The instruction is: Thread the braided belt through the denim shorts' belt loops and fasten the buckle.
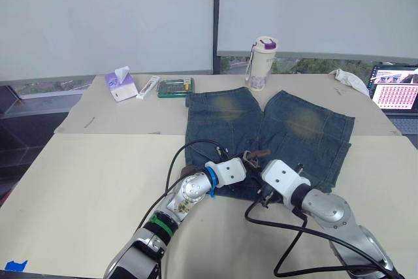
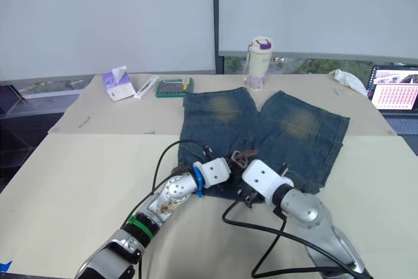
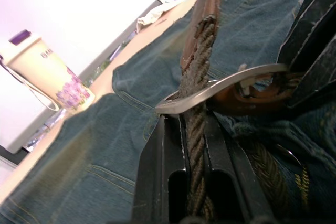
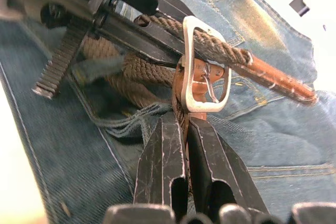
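At the near edge of the denim shorts (image 1: 274,129), which lie flat on the table (image 1: 78,181) with the legs pointing to the far side, your two grippers meet over the waistband. Your left gripper (image 3: 195,145) is clamped on the braided belt (image 3: 198,77), the woven strap pinched between its fingers and its brown tip already passed through the buckle (image 4: 205,66). Your right gripper (image 4: 181,129) is closed on the brown leather tab just behind the buckle frame, holding it upright. More of the belt lies along the waistband, so threading looks done, though you cannot tell whether every belt loop was caught. The step in hand is fastening. Next you would open the right gripper while the left gripper keeps its hold at the buckle, then seat the prong into the weave; the prong's present position is unclear. A bottle (image 1: 262,63) and a tissue box (image 1: 120,85) stand well apart on the far side.
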